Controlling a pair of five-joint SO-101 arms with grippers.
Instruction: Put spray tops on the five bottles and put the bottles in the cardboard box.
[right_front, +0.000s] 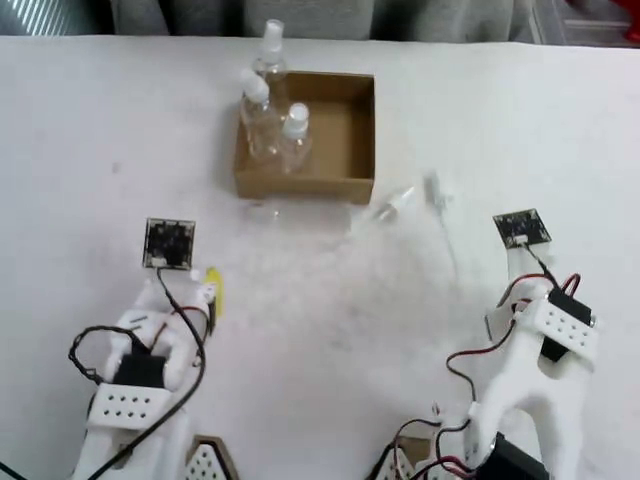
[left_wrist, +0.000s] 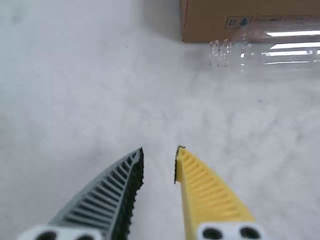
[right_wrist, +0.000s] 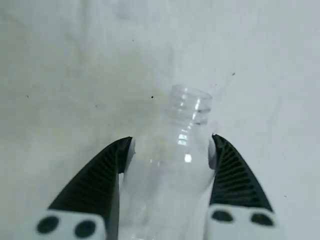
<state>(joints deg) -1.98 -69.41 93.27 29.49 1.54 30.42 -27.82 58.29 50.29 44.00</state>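
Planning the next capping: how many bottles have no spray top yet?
2. One bottle lies on the table beside the box; the other bottle is in the right gripper.

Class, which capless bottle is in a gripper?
The bottle in the right gripper, between its fingers; the other capless bottle lies beside the box, untouched.
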